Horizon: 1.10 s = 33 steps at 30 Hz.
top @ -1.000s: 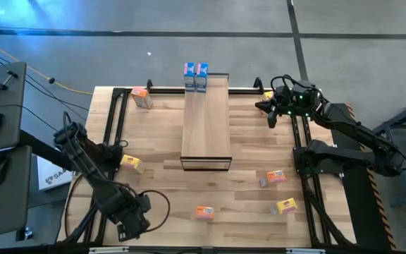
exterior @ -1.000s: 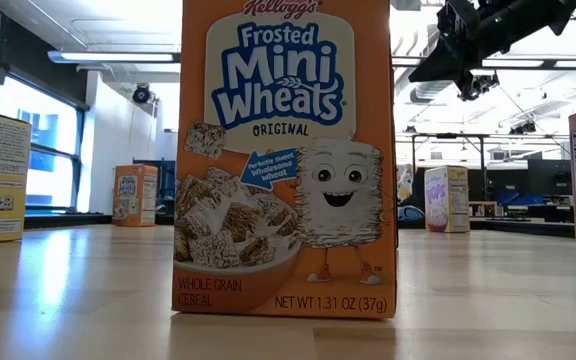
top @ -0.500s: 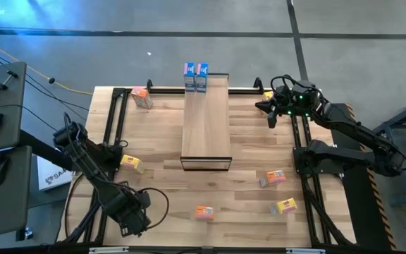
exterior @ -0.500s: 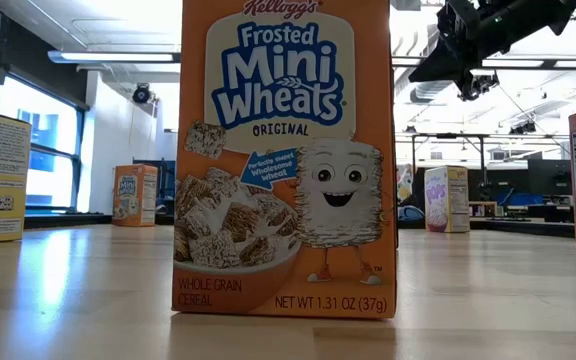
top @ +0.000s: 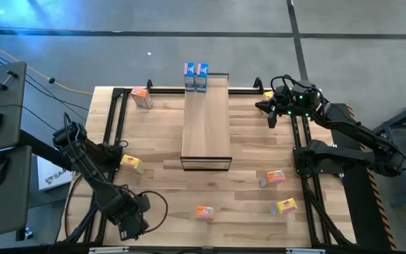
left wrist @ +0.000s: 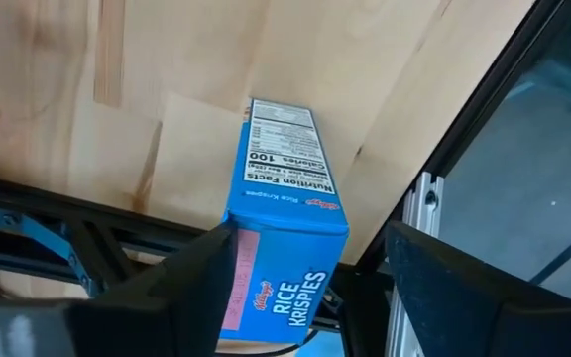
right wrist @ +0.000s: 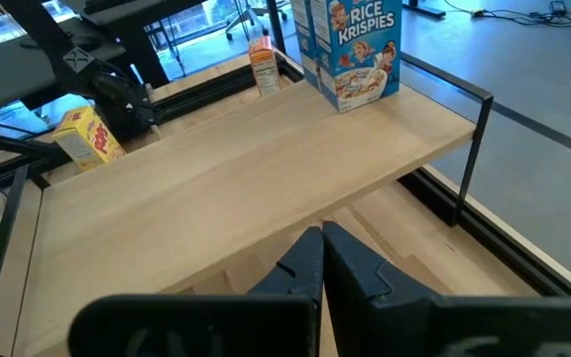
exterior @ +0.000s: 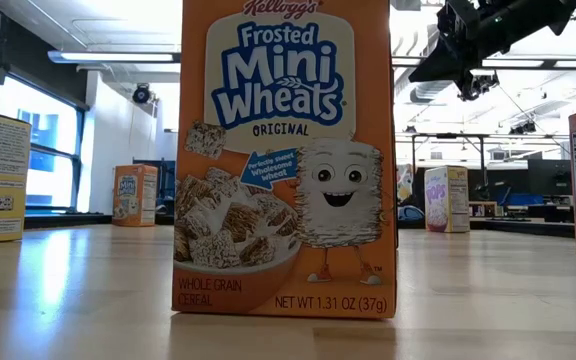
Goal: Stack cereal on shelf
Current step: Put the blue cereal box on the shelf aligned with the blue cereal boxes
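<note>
A blue Rice Krispies cereal box [left wrist: 285,169] stands on the tabletop at the near left corner, beside the dark frame rail. My left gripper [left wrist: 305,243] is open and points down over it, one finger on either side of the box's top. In the high view this gripper [top: 129,220] hides the box. The shelf [top: 206,120] runs down the table's middle, with two blue cereal boxes [top: 196,76] upright on its far end. My right gripper [top: 270,113] hangs shut above the far right of the table, touching nothing.
Loose cereal boxes rest on the table: an orange one [top: 141,97] far left, a yellow one [top: 132,164] at the left, an orange one [top: 204,212] near the front, and an orange one [top: 274,177] and a yellow one [top: 284,207] at the right. Dark frame rails [top: 111,127] line the sides.
My left gripper has come down a little over the table's near left corner. My right arm has kept still.
</note>
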Tool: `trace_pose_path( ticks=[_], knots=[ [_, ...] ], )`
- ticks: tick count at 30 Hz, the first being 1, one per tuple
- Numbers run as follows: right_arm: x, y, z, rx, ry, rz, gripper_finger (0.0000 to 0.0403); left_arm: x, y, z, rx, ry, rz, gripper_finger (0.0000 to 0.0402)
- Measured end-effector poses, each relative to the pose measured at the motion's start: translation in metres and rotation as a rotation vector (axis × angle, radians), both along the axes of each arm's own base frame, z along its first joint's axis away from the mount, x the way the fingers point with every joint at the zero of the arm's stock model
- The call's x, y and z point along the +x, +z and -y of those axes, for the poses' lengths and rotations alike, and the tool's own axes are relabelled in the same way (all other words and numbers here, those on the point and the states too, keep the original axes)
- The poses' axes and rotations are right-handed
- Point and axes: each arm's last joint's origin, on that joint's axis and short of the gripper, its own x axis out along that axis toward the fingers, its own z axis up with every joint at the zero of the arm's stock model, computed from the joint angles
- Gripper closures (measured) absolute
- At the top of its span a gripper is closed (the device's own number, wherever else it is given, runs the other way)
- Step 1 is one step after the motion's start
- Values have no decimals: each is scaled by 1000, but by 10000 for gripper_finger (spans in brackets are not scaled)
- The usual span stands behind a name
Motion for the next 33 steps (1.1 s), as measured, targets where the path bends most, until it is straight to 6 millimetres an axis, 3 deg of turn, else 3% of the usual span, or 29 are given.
trace_pose_path(
  ticks=[14,22,33],
  knots=[
    [0,0,0,-3,1,0,403,5,10,-3,-15,2,30,240],
    [0,0,0,-10,3,-2,403,4,27,-15,-46,43,80,254],
    [0,0,0,-9,3,1,403,15,27,-19,-130,90,78,250]
  ],
)
